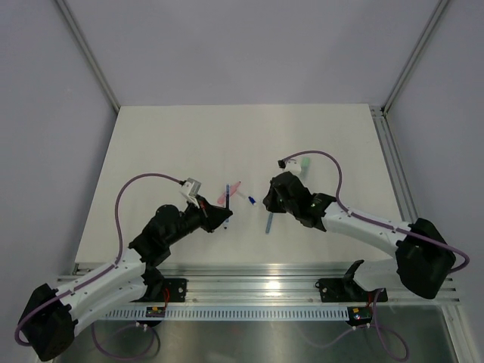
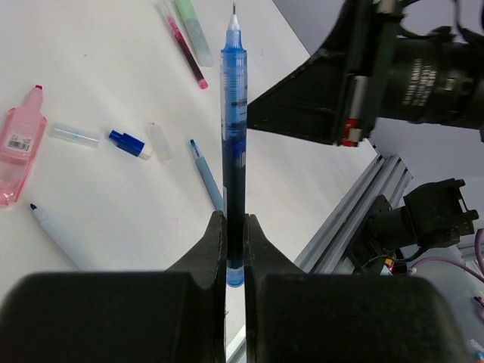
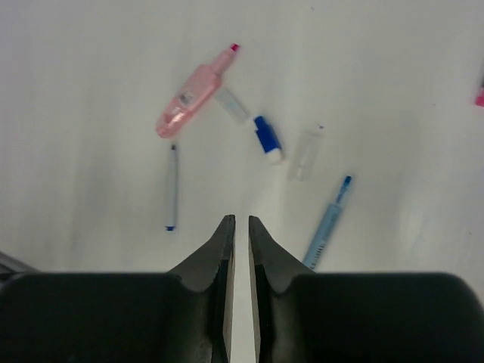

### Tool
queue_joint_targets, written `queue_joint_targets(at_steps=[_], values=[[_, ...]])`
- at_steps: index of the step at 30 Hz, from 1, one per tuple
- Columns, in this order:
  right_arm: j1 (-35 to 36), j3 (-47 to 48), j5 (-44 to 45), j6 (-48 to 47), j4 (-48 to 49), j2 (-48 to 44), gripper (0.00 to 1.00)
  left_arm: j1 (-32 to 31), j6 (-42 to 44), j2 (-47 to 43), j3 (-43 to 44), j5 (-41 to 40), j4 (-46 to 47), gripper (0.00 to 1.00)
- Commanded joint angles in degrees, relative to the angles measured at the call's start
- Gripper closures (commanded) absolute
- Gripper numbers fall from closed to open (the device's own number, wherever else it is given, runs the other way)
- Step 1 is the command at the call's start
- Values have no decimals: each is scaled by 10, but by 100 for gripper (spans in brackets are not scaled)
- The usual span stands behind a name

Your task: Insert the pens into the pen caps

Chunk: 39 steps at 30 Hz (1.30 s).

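Note:
My left gripper (image 2: 235,219) is shut on a dark blue pen (image 2: 234,113) and holds it above the table, tip pointing away; both also show in the top view, the gripper (image 1: 224,215) and the pen (image 1: 227,198). A pale pink highlighter (image 2: 19,144) lies at the left, and a mint green cap (image 2: 194,30) and a red pen (image 2: 185,49) lie at the far end. A light blue pen (image 2: 206,174) lies just ahead of the jaws. My right gripper (image 3: 241,219) is shut and empty, hovering above the table between a thin blue-tipped pen (image 3: 172,189) and the light blue pen (image 3: 327,223).
A small dark blue cap (image 3: 267,138) and two clear caps (image 3: 231,104) (image 3: 304,151) lie beside the pink highlighter (image 3: 189,94). The two grippers face each other near the table's middle (image 1: 266,203). An aluminium rail (image 1: 265,291) runs along the near edge.

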Motion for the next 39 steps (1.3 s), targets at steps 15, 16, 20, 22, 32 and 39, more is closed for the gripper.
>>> queue_joint_targets(at_steps=[15, 16, 20, 22, 32, 39], values=[[-50, 141, -12, -69, -76, 229, 72, -2, 22, -21, 6, -25, -11, 100], [-50, 143, -12, -71, -74, 234, 73, -2, 22, -19, 6, -24, -11, 100], [-51, 158, -3, -82, -78, 252, 75, -2, 23, -5, 9, -20, -7, 100], [-50, 162, -3, -87, -77, 260, 76, -2, 23, 3, 11, -18, -6, 100], [-58, 164, -19, -92, -60, 299, 76, -2, 29, 17, 13, -18, -3, 100], [-68, 162, -4, -100, -63, 301, 78, -2, 29, 17, 13, -17, -1, 100]])
